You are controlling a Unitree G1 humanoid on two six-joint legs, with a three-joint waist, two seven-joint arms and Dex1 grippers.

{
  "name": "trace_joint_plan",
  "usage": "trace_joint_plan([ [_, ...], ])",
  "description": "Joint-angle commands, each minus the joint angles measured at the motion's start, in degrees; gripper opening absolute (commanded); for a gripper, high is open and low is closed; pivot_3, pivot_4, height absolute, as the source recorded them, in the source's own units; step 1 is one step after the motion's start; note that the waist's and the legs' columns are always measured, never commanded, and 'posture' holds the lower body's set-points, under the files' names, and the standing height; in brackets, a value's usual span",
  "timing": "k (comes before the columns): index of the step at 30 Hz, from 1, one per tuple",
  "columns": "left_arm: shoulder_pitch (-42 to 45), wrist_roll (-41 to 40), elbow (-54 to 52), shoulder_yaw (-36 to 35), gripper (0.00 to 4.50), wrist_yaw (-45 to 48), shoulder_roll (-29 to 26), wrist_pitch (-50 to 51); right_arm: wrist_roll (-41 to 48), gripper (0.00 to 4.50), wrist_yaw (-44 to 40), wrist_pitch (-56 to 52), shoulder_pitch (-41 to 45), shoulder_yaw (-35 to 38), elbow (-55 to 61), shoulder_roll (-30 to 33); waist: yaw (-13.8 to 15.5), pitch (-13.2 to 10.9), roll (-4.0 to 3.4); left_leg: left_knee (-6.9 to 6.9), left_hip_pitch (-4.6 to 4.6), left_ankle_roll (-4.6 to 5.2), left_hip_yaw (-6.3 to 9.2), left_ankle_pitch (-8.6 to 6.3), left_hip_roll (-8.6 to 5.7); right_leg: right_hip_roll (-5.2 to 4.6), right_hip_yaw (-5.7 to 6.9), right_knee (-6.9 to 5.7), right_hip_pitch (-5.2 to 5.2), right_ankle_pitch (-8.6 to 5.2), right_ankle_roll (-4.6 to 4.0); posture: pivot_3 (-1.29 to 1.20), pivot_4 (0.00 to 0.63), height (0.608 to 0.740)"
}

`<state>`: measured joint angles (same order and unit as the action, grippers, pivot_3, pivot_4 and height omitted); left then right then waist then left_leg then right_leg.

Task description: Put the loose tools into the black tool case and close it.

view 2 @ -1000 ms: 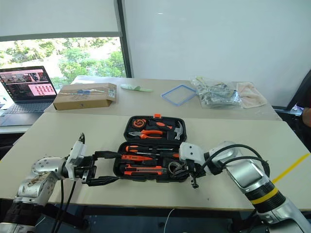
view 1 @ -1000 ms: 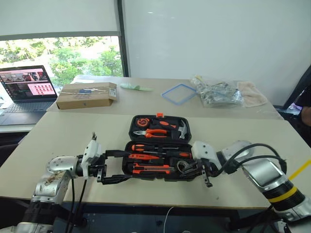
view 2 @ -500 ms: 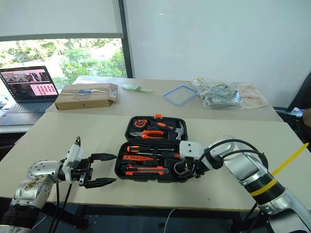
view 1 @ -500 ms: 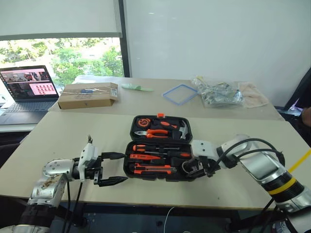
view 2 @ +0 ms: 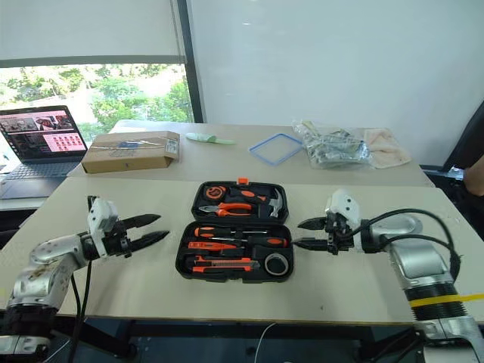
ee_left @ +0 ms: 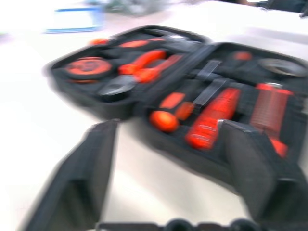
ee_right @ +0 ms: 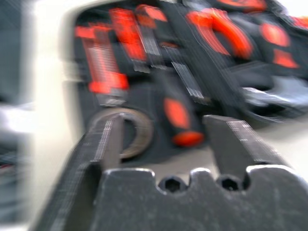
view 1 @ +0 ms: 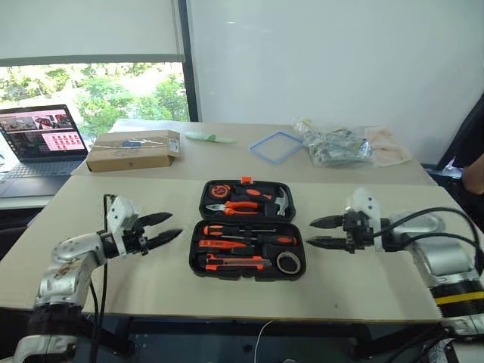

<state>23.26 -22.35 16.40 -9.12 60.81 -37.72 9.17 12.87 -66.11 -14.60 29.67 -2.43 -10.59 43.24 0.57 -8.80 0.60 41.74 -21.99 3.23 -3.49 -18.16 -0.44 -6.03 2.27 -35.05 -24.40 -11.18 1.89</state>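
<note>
The black tool case (view 1: pixel 203 257) lies open and flat at the middle of the near table, lid half towards the far side. Its near half holds orange-and-black screwdrivers (view 1: pixel 249 239), a utility knife (view 1: pixel 236 264) and the grey tape roll (view 1: pixel 287 262) at the right end. My left gripper (view 1: pixel 175 224) hovers left of the case, open and empty, pointing at it. On the right, my right gripper (view 1: pixel 310 232) is open and empty too, its tips just off the case's right edge. The right wrist view shows the tape roll (ee_right: pixel 129 131) past its fingers (ee_right: pixel 108 139).
Pliers (view 1: pixel 240 206), a hammer (view 1: pixel 281 200) and an orange tape measure (view 1: pixel 221 190) sit in the lid half. On the far table are a cardboard box (view 1: pixel 134 150), a blue frame (view 1: pixel 277 146) and a plastic bag (view 1: pixel 336 147).
Both grippers drew back from the case, the left to the left, the right to the right. The right gripper opened and left the tape roll in the case. The left jaws narrowed somewhat.
</note>
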Motion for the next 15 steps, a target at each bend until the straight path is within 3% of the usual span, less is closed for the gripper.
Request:
trace_joint_plan([
  [1,5.0,5.6,3.0,3.1,1.59,-8.4,2.4,2.4,-8.4,1.22,10.0,9.5,4.1,-2.4,-8.5,-3.8,-0.1,0.0,0.00,0.00,-0.03,-0.02,-0.01,0.01,-0.02,0.00,0.00,-0.02,-0.01,0.00,0.00,0.00,0.150,0.740],
  [5,8.5,9.8,6.2,6.8,0.17,-11.2,3.9,4.8,-12.2,0.00,12.2,15.4,8.3,-5.2,-17.1,-7.5,-0.6,0.0,0.00,-0.02,-0.08,-0.11,-0.01,0.07,-0.11,0.03,0.00,-0.11,-0.06,0.01,0.01,0.00,0.150,0.740],
  [6,9.2,10.2,6.8,7.7,0.04,-10.9,4.1,5.4,-12.9,0.00,12.6,16.6,9.4,-5.7,-19.2,-8.4,-0.7,0.0,0.00,-0.06,-0.10,-0.11,0.00,0.08,-0.13,0.03,0.00,-0.10,-0.10,0.01,0.01,0.00,0.150,0.740],
  [10,11.0,10.2,7.1,10.4,0.04,-8.2,5.6,7.3,-14.2,0.00,11.1,18.7,12.4,-7.6,-24.0,-10.8,-1.3,0.0,0.00,-0.18,-0.13,-0.11,0.00,0.08,-0.17,0.01,0.01,0.02,-0.13,-0.03,0.07,0.00,0.150,0.740],
  [15,10.5,9.5,3.7,12.9,0.04,-4.6,6.4,10.6,-12.7,0.00,7.7,16.0,12.0,-8.3,-20.1,-12.0,-1.4,0.0,-0.02,-0.23,-0.14,-0.12,0.02,0.08,-0.17,0.00,0.03,0.06,-0.13,-0.05,0.10,0.00,0.150,0.740],
])
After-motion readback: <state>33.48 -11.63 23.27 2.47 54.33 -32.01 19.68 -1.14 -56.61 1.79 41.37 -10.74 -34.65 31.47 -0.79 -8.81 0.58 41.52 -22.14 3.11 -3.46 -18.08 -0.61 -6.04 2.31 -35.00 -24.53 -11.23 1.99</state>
